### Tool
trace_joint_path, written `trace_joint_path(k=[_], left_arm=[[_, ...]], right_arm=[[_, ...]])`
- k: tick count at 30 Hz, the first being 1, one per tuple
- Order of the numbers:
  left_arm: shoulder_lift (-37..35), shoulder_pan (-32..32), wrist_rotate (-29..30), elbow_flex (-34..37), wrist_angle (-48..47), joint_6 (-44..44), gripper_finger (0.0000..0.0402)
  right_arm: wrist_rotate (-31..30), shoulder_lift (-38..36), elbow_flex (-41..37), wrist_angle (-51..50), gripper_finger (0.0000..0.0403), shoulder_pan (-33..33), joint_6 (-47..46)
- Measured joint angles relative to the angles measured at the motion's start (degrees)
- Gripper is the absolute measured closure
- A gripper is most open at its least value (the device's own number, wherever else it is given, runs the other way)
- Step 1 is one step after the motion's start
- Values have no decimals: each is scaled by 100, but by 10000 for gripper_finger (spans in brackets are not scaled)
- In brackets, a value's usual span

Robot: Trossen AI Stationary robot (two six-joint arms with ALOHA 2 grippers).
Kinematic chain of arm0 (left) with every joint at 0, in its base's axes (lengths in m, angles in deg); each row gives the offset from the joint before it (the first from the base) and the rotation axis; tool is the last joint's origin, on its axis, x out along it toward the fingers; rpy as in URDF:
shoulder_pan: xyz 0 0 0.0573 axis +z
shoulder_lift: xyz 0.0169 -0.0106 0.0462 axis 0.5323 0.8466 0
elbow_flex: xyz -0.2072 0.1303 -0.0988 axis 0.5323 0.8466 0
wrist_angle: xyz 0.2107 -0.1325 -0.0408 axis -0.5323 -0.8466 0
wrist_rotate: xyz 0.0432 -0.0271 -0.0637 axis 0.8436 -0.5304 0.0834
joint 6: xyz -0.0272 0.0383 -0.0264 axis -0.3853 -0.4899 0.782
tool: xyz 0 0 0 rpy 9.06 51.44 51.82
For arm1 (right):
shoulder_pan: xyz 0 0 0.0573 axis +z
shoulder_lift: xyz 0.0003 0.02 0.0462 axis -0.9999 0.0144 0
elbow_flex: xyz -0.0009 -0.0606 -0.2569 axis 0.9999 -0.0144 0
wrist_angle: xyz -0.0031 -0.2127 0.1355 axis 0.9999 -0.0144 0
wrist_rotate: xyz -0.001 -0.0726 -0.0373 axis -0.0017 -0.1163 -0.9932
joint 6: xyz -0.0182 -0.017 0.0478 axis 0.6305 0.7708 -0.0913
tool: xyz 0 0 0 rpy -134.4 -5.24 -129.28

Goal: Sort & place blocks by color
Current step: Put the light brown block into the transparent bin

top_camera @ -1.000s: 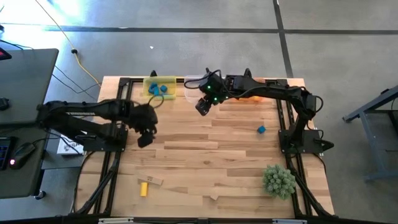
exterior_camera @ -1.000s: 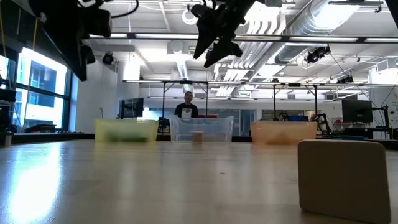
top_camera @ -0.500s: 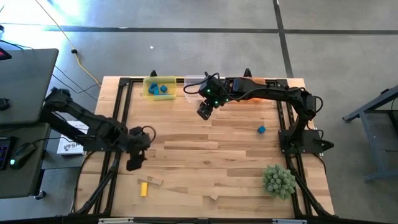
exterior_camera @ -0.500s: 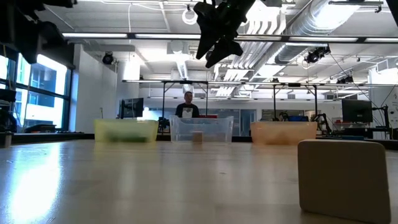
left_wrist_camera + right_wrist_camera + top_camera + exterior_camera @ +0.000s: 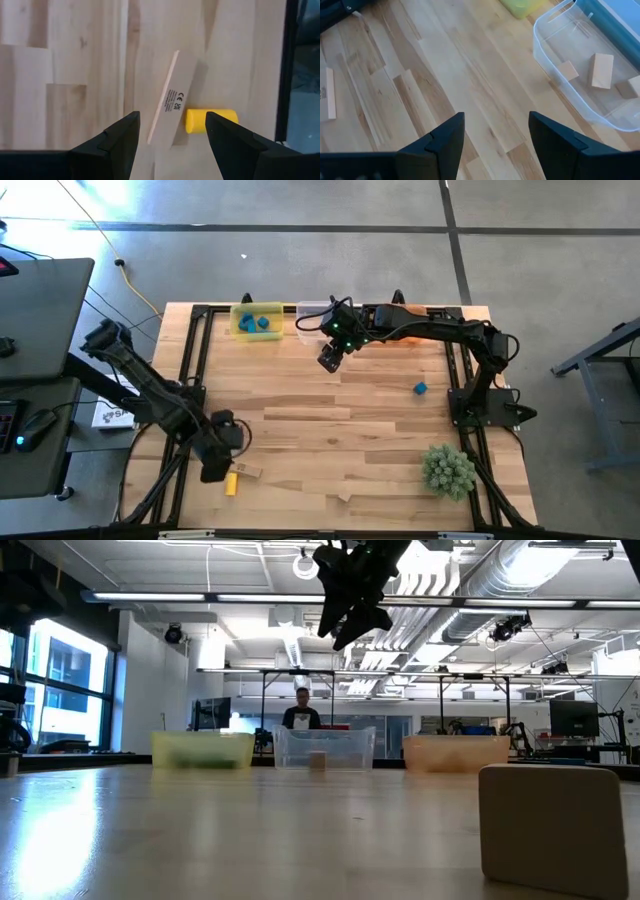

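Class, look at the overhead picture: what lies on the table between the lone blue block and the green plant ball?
Nothing. In the high view, only bare wooden table shows between the blue block and the plant ball.

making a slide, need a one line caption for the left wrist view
Open left tool poised over a flat tan block lying against a yellow block on the wooden table.
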Motion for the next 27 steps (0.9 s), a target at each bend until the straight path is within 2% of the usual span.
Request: trace_joint_path(k=[16,27], left_arm=[[1563,-213,-2,-2,1165,-260,186],[2144,-207,2,-4,1365,-259,186]], right_arm=[[-37,1,-1,-70,194,0,-154],[-40,2,-2,-179,194,0,-161]])
